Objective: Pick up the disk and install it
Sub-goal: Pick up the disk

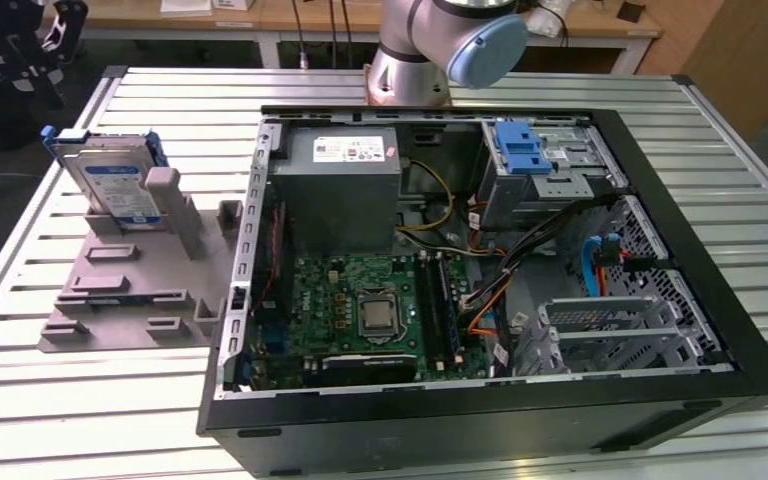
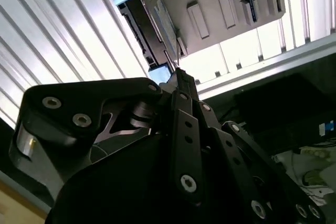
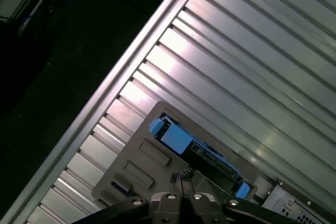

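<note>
The disk (image 1: 111,187) stands on edge in a grey holder (image 1: 124,295) on the slatted table, at the exterior view's left beside the open computer case. It is silver-grey with a white-and-blue label and a blue carrier around it. In both wrist views I look along the gripper at it: the disk (image 2: 151,22) (image 3: 202,150) lies beyond the fingertips with a clear gap between. The gripper (image 2: 176,73) (image 3: 181,174) is shut with nothing held, its tips pressed together and aimed near the disk's blue end.
The open computer case (image 1: 491,425) lies flat in the middle of the table, showing a motherboard (image 1: 371,310), a grey power supply (image 1: 344,175) and a drive cage with a blue latch (image 1: 524,150). The arm's base (image 1: 418,60) stands behind the case. The table edge (image 3: 105,98) runs close to the holder.
</note>
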Robot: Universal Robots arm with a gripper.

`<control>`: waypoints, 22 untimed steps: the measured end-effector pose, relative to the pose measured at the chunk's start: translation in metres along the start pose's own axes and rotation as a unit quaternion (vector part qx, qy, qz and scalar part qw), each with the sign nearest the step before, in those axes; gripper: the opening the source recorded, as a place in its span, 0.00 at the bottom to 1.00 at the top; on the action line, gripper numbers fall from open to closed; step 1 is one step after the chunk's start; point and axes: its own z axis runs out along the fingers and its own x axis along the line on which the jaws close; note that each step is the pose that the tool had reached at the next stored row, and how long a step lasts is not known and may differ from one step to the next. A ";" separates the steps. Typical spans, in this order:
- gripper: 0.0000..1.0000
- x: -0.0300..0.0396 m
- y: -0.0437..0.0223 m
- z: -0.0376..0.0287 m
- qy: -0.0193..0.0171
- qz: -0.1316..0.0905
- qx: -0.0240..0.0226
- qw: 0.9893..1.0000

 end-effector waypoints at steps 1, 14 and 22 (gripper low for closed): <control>0.11 0.0000 0.0000 0.0001 0.000 -0.009 0.000 1.000; 0.11 0.0000 0.0000 0.0006 0.005 -0.127 0.001 0.992; 0.11 0.0000 0.0000 0.0010 0.008 -0.199 0.001 0.980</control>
